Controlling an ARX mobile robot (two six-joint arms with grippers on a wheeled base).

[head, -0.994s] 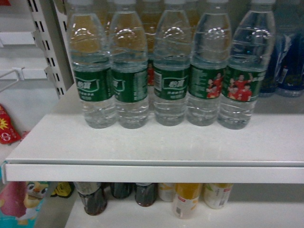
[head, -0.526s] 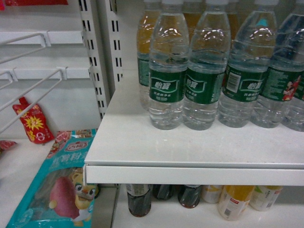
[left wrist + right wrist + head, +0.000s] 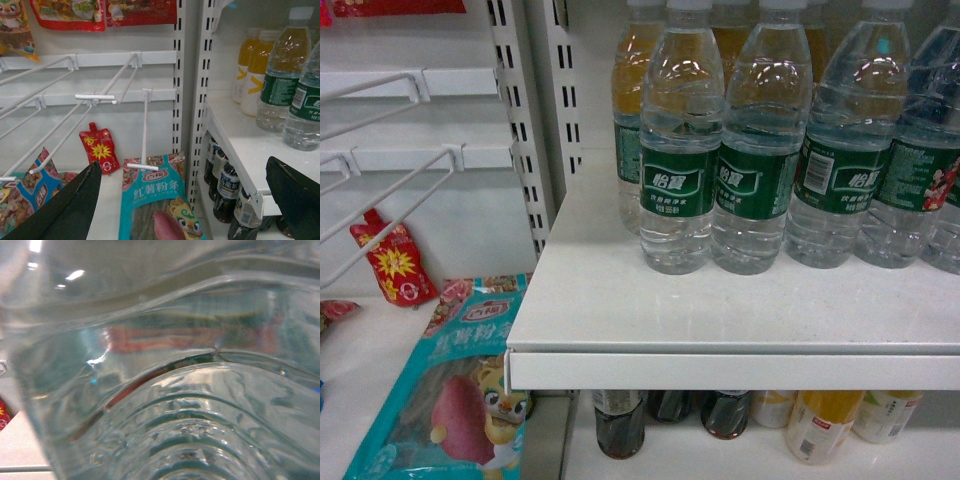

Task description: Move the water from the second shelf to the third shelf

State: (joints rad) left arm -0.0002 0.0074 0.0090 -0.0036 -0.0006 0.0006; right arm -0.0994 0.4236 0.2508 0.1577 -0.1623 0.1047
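Note:
A clear ribbed water bottle fills the right wrist view, pressed close to the camera, its green and red label showing through the plastic. It hides the right gripper's fingers and sits where they close. Neither gripper shows in the head view. There, several more water bottles with green labels stand in a row on the white shelf. My left gripper is open and holds nothing. Its black fingers hang one in front of the hook rack, the other in front of the shelf unit.
Dark tea or cola bottles and yellow drink bottles stand on the shelf below. A slotted upright divides the shelves from the hook rack. There I see wire hooks, a teal snack bag and a red packet.
The head view has swung left: the bottle row now sits at the right and the hook rack has come into view. In the last half second it shifted only slightly.

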